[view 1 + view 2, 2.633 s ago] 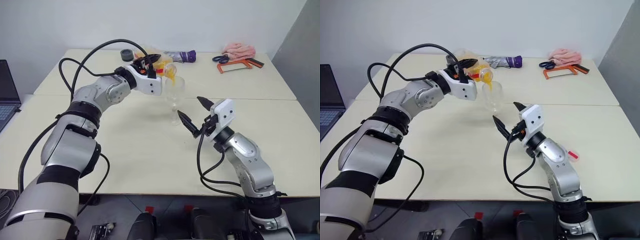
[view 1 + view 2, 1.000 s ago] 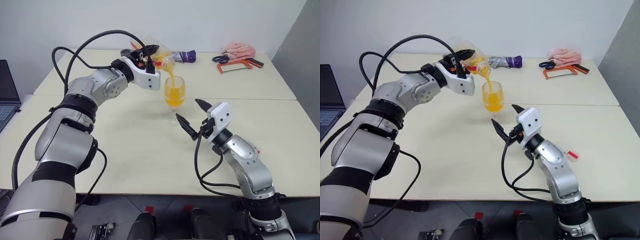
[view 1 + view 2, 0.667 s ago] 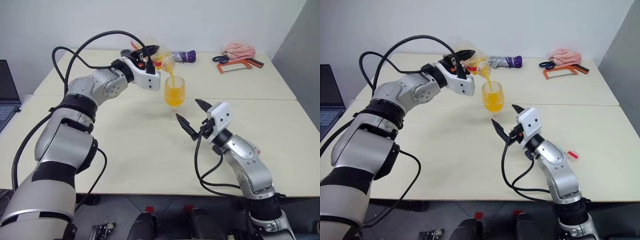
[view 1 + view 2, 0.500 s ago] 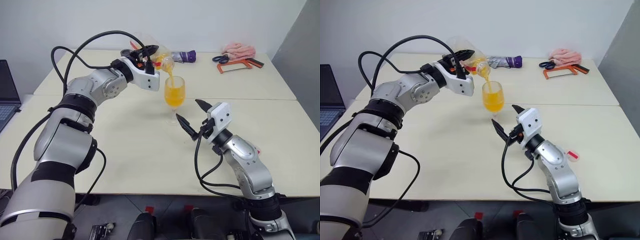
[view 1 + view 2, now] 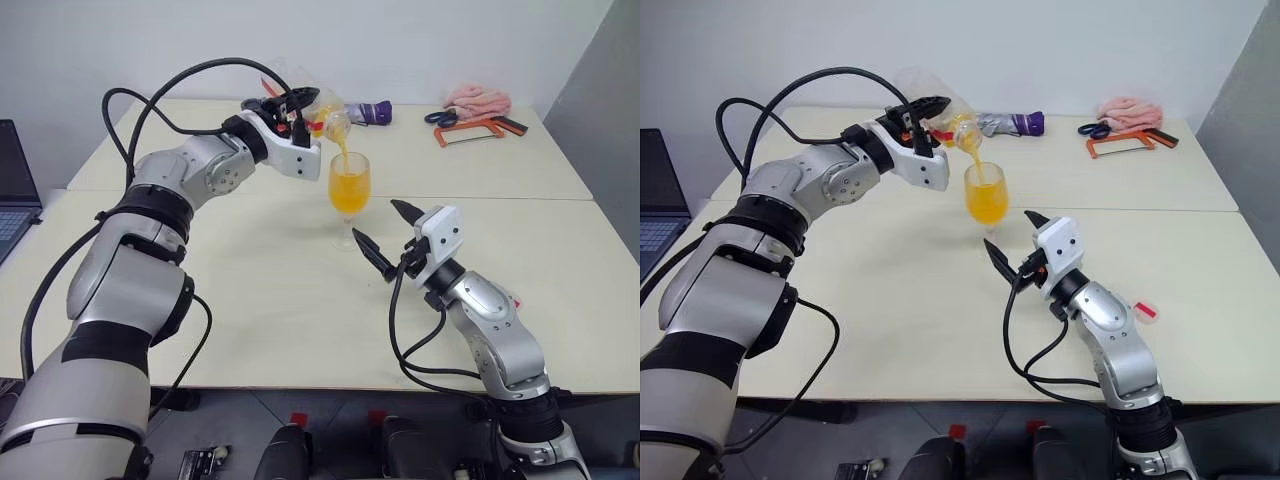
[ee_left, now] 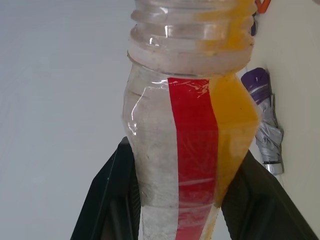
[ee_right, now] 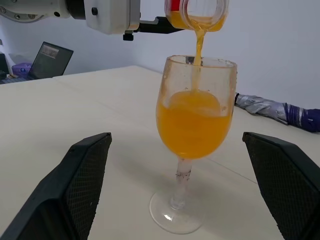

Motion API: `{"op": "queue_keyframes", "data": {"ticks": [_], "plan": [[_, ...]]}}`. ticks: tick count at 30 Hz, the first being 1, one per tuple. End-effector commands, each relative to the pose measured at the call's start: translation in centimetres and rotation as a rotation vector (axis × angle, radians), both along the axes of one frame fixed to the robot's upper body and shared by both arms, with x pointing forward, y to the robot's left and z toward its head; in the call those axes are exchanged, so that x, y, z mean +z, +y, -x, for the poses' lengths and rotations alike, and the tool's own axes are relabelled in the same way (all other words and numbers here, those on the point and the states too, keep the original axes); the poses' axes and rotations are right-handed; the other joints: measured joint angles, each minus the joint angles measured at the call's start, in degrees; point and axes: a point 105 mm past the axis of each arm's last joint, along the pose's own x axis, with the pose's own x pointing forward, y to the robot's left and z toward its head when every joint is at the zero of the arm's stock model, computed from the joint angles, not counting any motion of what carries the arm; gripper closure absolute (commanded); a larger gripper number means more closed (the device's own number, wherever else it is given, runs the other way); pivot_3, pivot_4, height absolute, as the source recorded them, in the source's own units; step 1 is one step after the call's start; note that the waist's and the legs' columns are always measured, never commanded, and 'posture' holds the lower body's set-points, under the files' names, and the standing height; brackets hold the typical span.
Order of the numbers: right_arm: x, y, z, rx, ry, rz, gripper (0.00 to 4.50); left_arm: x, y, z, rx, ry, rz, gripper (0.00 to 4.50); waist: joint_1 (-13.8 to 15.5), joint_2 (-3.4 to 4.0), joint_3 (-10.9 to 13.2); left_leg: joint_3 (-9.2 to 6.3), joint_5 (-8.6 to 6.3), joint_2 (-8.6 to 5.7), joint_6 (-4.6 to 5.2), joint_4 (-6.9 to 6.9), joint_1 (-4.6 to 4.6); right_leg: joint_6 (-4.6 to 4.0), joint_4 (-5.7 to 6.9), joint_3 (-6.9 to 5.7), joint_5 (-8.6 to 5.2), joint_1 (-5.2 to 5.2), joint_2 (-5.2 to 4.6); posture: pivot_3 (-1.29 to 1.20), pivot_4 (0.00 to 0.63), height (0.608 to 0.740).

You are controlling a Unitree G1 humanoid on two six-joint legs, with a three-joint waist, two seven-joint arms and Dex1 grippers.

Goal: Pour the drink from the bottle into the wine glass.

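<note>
My left gripper point(image 5: 296, 104) is shut on the clear bottle point(image 5: 940, 108) with its red label strip point(image 6: 192, 150), which it holds tilted mouth-down over the wine glass point(image 5: 349, 186). A thin stream of orange drink point(image 7: 199, 40) runs from the bottle's mouth into the glass. The glass stands upright on the table, its bowl about two thirds full of drink point(image 7: 192, 122). A little drink is left in the bottle's neck point(image 6: 231, 115). My right gripper point(image 5: 388, 228) is open just in front of the glass's stem, with a finger point(image 7: 85, 175) on either side and neither touching it.
At the back of the table lie a folded grey and purple umbrella point(image 5: 365, 112), scissors with an orange hacksaw point(image 5: 472, 128) and a pink cloth point(image 5: 478, 98). A laptop point(image 5: 14, 185) sits at the far left. A small pink and white piece point(image 5: 1145, 312) lies beside my right forearm.
Since the earliest frames the bottle has been raised and tipped steeper, and the glass has filled from nearly empty. Over the last second both arms have held still while the stream keeps running.
</note>
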Motion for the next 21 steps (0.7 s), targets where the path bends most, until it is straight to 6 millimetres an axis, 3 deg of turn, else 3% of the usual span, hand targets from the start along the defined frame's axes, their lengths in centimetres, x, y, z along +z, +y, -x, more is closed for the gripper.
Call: {"op": "queue_keyframes", "data": {"ticks": [1, 13, 21], "plan": [[1.24, 0.02, 0.51, 0.003, -0.057, -0.014, 0.00, 2.40, 0.09, 0.35, -0.006, -0.066, 0.017, 2.81, 0.00, 0.00, 0.00, 0.00, 0.00, 0.00, 0.00, 0.00, 0.00, 0.00, 0.00, 0.00, 0.00, 0.00, 0.00, 0.00, 0.150, 0.740], [1.14, 0.12, 0.57, 0.007, -0.052, -0.015, 0.00, 2.29, 0.15, 0.24, -0.001, -0.052, 0.032, 2.81, 0.00, 0.00, 0.00, 0.01, 0.00, 0.00, 0.00, 0.00, 0.00, 0.00, 0.00, 0.00, 0.00, 0.00, 0.00, 0.00, 0.150, 0.740], [1.26, 0.06, 0.51, 0.004, -0.060, -0.015, 0.00, 2.05, 0.12, 0.07, -0.009, 0.021, 0.138, 2.81, -0.01, 0.00, 0.00, 0.03, 0.00, 0.00, 0.00, 0.01, 0.00, 0.00, 0.01, 0.00, 0.00, 0.00, 0.00, 0.00, 0.150, 0.740]]}}
